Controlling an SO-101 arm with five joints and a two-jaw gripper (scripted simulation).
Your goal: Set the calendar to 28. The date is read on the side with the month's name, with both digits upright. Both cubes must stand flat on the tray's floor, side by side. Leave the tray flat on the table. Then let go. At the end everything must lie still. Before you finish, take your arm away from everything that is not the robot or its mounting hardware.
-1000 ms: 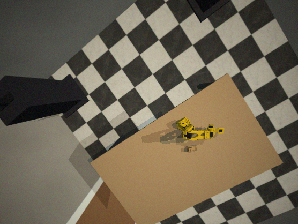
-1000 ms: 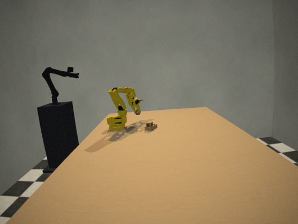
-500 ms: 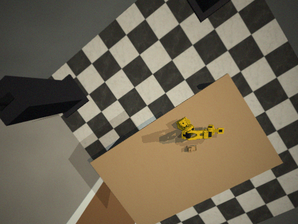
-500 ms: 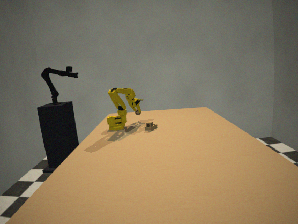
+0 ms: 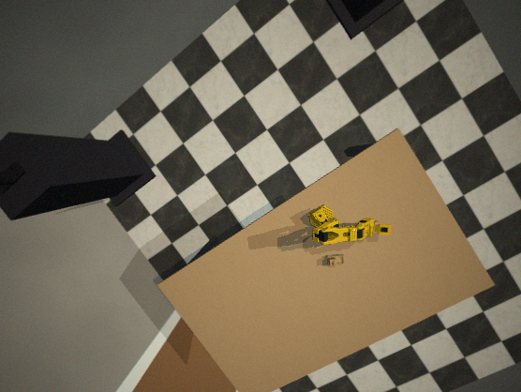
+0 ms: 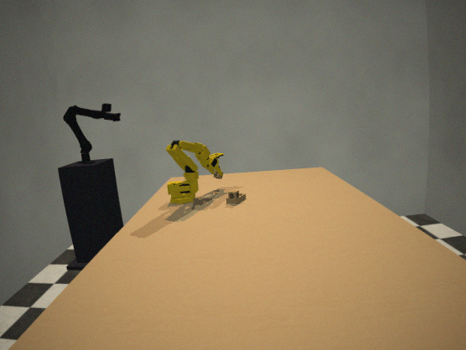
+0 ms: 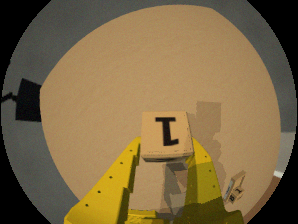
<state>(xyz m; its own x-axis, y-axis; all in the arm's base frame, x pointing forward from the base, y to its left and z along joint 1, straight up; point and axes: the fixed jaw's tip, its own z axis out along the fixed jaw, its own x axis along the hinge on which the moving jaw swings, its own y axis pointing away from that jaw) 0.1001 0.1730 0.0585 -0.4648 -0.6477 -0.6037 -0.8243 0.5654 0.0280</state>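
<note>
My gripper (image 7: 166, 163) is shut on a wooden digit cube (image 7: 166, 137) and holds it in the air above the table; the face toward the wrist camera shows a 1, upside down in that view. In the exterior view the gripper (image 6: 218, 173) hangs above the table, left of the wooden tray (image 6: 235, 199). The tray lies flat on the table and holds one cube (image 6: 233, 194) with a dark digit on its front. From above, the tray (image 5: 336, 257) sits just beside the yellow arm (image 5: 347, 231). The tray's edge also shows in the wrist view (image 7: 234, 188).
The arm's base (image 6: 182, 192) stands on the far left part of the tan table. A black pedestal with a dark arm (image 6: 90, 201) stands on the floor left of the table. The table edges are far from the tray.
</note>
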